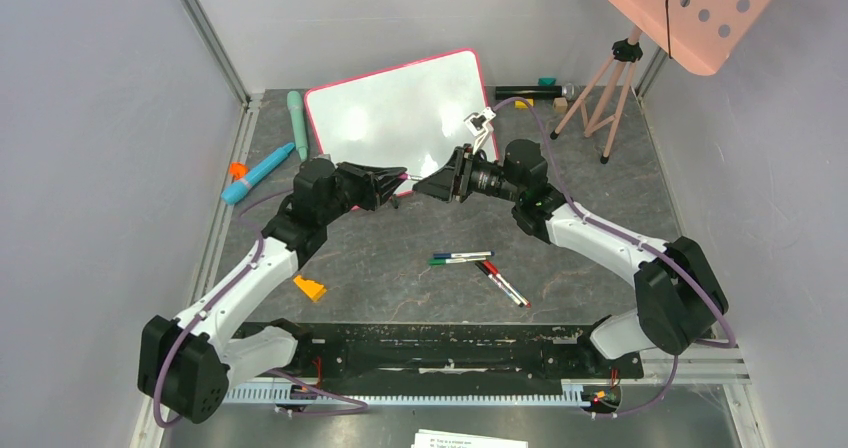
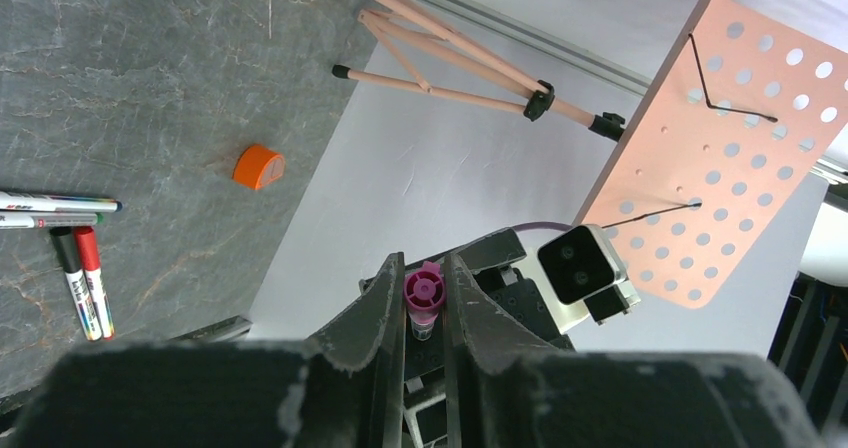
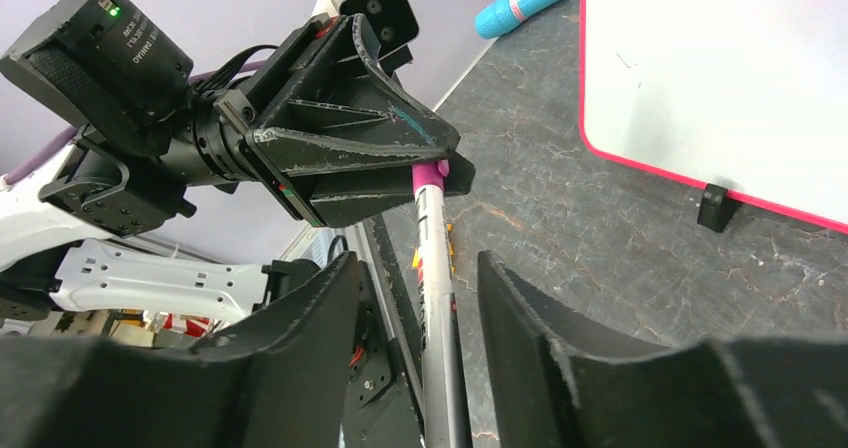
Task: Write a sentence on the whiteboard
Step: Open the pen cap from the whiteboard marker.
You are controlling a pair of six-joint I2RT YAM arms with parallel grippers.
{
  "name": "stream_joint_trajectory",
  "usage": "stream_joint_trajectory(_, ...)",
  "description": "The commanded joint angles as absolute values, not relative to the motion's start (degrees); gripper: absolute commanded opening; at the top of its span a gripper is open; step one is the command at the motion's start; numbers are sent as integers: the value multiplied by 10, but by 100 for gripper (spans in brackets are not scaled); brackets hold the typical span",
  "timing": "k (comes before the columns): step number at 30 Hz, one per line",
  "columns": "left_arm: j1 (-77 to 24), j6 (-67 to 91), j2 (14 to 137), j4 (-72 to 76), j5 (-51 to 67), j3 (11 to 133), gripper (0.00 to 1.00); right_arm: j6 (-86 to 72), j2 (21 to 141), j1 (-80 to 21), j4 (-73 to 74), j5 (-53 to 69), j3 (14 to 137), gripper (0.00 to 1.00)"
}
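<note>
The whiteboard lies at the back centre, white with a pink-red rim. It is blank and no sentence shows on it; its corner and a black clip foot show in the right wrist view. My left gripper is shut on the magenta cap end of a marker. The marker's grey barrel runs between the fingers of my right gripper. The right jaws stand apart around the barrel without clamping it. The two grippers face each other tip to tip, above the table just in front of the board.
Loose markers lie mid-table. An orange piece lies front left and an orange cap to the right. A blue tube and a green one lie left. A tripod holds a salmon perforated panel back right.
</note>
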State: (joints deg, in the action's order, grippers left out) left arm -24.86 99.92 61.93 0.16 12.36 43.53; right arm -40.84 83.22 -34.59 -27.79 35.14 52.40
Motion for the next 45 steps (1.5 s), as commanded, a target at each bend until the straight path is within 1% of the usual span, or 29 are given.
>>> stream_joint_trajectory(1, -248, 1015, 611, 11, 126, 439, 2, -412, 823, -344, -304, 357, 536, 46)
stream_joint_trajectory(2, -248, 1015, 612, 11, 127, 439, 2, -412, 822, -344, -304, 357, 537, 45)
stream_joint_trajectory(3, -247, 1015, 612, 11, 128, 440, 2, -411, 822, -343, -304, 357, 538, 47)
stream_joint_trajectory(4, -246, 1014, 612, 10, 128, 440, 2, -410, 821, -341, -301, 356, 540, 51)
stream_joint_trajectory(5, -245, 1013, 612, 9, 129, 440, 2, -408, 820, -339, -298, 358, 542, 57)
stream_joint_trajectory(6, -244, 1012, 610, 4, 129, 442, 2, -406, 819, -337, -293, 359, 544, 66)
stream_joint_trajectory(7, -243, 1009, 609, 4, 127, 443, 2, -401, 817, -334, -284, 359, 545, 71)
stream_joint_trajectory(8, -241, 1007, 608, -16, 125, 444, 2, -395, 815, -331, -275, 359, 546, 73)
stream_joint_trajectory(10, -239, 1003, 604, -25, 121, 446, 2, -378, 811, -326, -249, 357, 552, 75)
stream_joint_trajectory(11, -239, 1003, 603, -25, 122, 446, 2, -376, 810, -324, -245, 358, 553, 74)
stream_joint_trajectory(16, -239, 999, 612, -21, 134, 451, 2, -396, 821, -323, -265, 377, 554, 60)
stream_joint_trajectory(20, -238, 993, 622, -16, 142, 458, 2, -409, 829, -324, -284, 385, 556, 56)
stream_joint_trajectory(30, -239, 989, 637, -16, 156, 468, 2, -424, 849, -334, -307, 392, 568, 42)
stream_joint_trajectory(33, -239, 988, 639, -16, 156, 468, 2, -424, 850, -334, -306, 394, 569, 40)
stream_joint_trajectory(35, -238, 989, 638, -16, 156, 468, 2, -424, 850, -334, -305, 395, 567, 41)
stream_joint_trajectory(38, -238, 993, 637, -12, 153, 468, 2, -416, 850, -334, -293, 393, 565, 56)
stream_joint_trajectory(39, -238, 993, 636, -11, 151, 468, 2, -414, 848, -334, -290, 391, 563, 57)
stream_joint_trajectory(43, -239, 996, 628, -12, 141, 464, 2, -412, 845, -333, -289, 388, 555, 52)
stream_joint_trajectory(45, -238, 997, 625, -12, 137, 461, 2, -412, 845, -333, -290, 388, 554, 45)
